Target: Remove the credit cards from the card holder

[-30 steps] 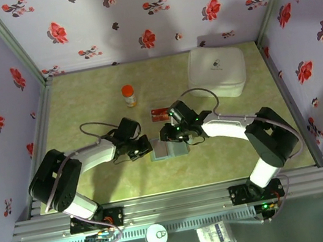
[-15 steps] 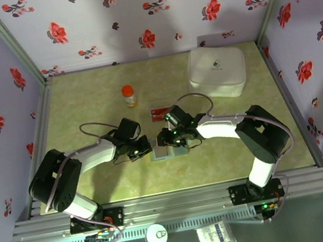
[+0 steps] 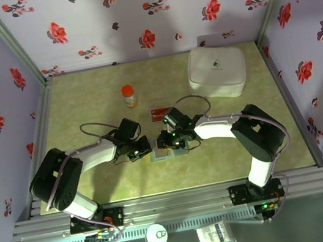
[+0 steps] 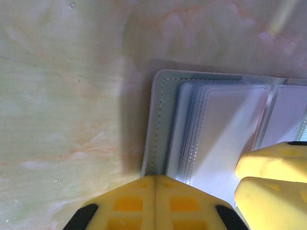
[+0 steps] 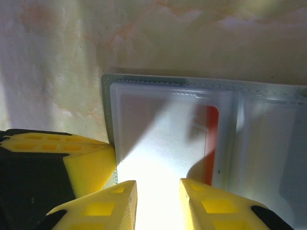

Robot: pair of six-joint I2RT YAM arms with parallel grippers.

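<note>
Two grippers met over one opened wallet near the middle of the table (image 3: 85,109). Entries ran left to right.

Item 1, left gripper (image 4: 154,186): fingers pressed together with no gap and nothing between them. The tips sat about midway along the left edge of the card holder (image 4: 160,124), apparently pinning that cover down, though contact could not be confirmed.

Item 2, card holder: lay flat, opened like a booklet. Its grey-blue stitched border was outermost and the clear sleeves (image 4: 225,129) were stacked on top. Its long axis ran side to side between the two arms.

Item 3, red-orange card (image 5: 211,143): one narrow strip showed inside a sleeve, the rest lost to glare and frosted plastic. The strip ran straight away from the right wrist camera and ended just ahead of the outer finger (image 5: 216,206).

Item 4, right gripper (image 5: 158,190): jaws stood partly apart over the top sleeve, with nothing seen clamped. This was the nearer arm to the card. The card lay to one side of the gap rather than within it — so the pull would likely call for a small sideways shift first, then a draw along the strip's length. Which end of the sleeve was open could not be told.

Item 5, loose red card (image 3: 160,112): lay on the table just beyond the holder — already out.
</note>
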